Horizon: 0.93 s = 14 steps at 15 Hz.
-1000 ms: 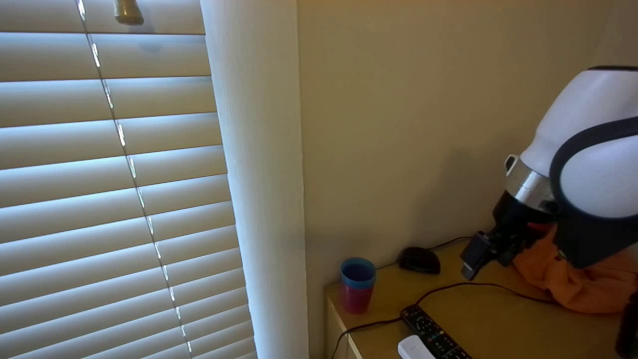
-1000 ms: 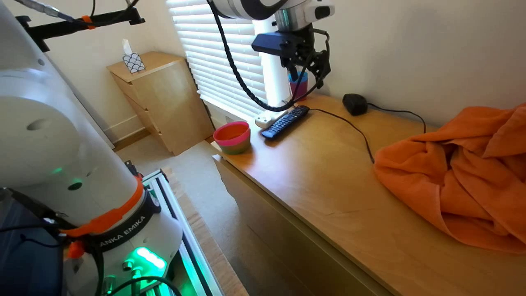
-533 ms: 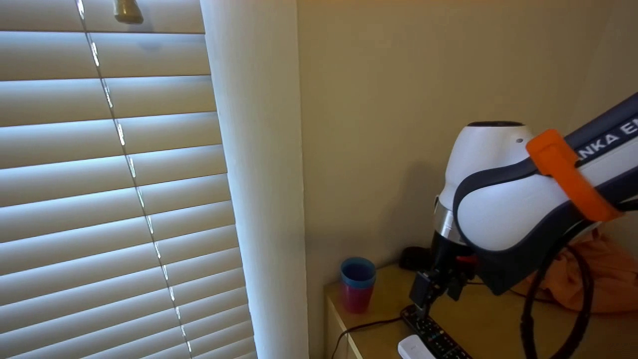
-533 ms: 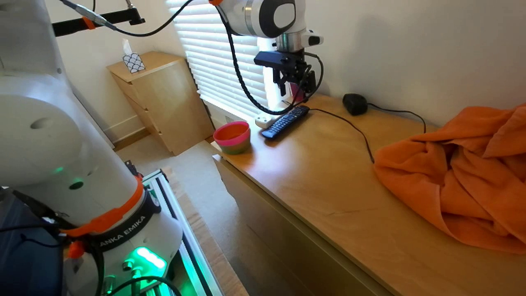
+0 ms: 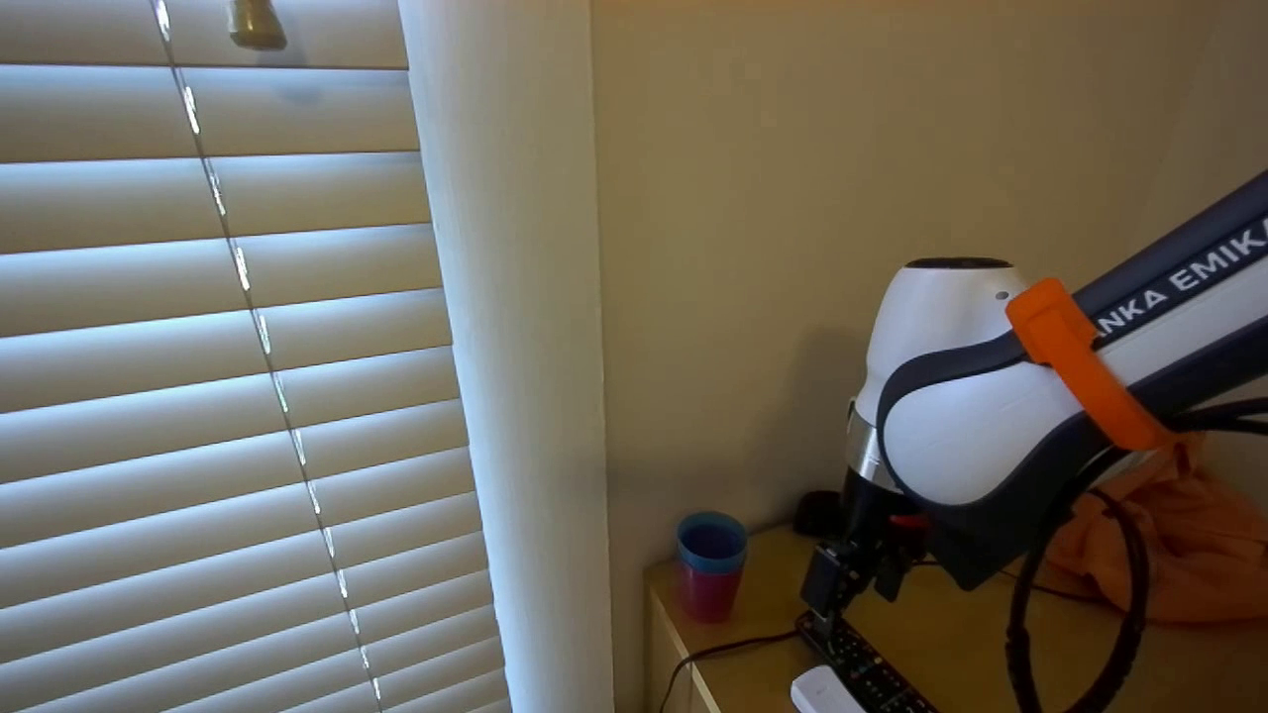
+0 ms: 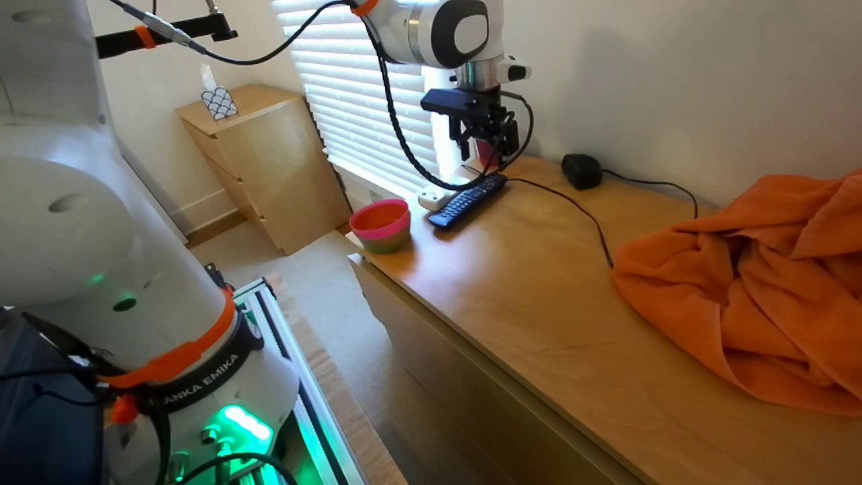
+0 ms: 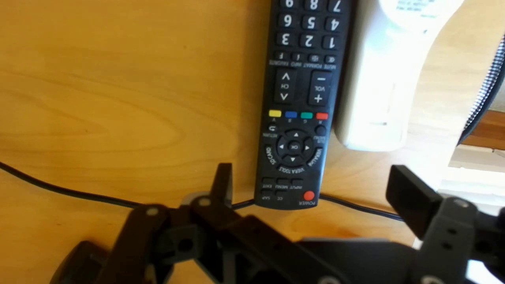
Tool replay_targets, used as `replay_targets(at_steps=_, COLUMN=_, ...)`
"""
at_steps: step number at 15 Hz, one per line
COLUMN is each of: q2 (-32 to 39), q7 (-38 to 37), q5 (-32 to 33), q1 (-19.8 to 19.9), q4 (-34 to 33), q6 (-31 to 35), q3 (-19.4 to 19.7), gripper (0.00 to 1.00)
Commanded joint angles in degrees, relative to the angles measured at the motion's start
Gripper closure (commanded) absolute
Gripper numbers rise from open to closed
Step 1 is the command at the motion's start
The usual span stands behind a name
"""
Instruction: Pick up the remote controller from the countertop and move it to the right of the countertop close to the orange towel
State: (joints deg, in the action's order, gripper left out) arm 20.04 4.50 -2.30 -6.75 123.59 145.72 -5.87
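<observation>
The black remote controller lies flat on the wooden countertop; it shows in both exterior views. My gripper is open and empty above the remote's power-button end. In the wrist view the left finger is close to the remote's side and the right finger stands farther off from it. In both exterior views the gripper hangs pointing down over that end. The orange towel lies crumpled on the countertop's right part; the arm partly covers it in an exterior view.
A white device lies close beside the remote. A thin black cable passes at the remote's end. Stacked cups and a black box stand near the wall. A pink-rimmed bowl sits at the countertop's front corner.
My gripper has moved away from the towel side to over the remote and turned more upright. In the last half second it has shifted only slightly and lower. The remote has not moved.
</observation>
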Motion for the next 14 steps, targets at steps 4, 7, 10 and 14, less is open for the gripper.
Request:
replay_targets(at_steps=4, q2=7.4, q7=2.1, q5=0.6, q1=1.0, q4=-5.3, q6=1.7, q3=-0.6, gripper=0.0)
replay_targets(at_steps=7, q2=9.6, q7=1.2, q5=1.3, q1=0.3, q4=-7.3, q6=1.3, q3=-0.2, gripper=0.0)
replay_targets(at_steps=10, q2=11.2, q7=-0.2, q5=2.5, q1=-0.7, q4=-8.6, q6=0.4, q3=0.4, gripper=0.0)
replay_targets(at_steps=14, q2=12.6, q7=-0.7, q5=2.7, q1=-0.9, q4=-9.6, q6=-0.4, q3=0.3, gripper=0.31)
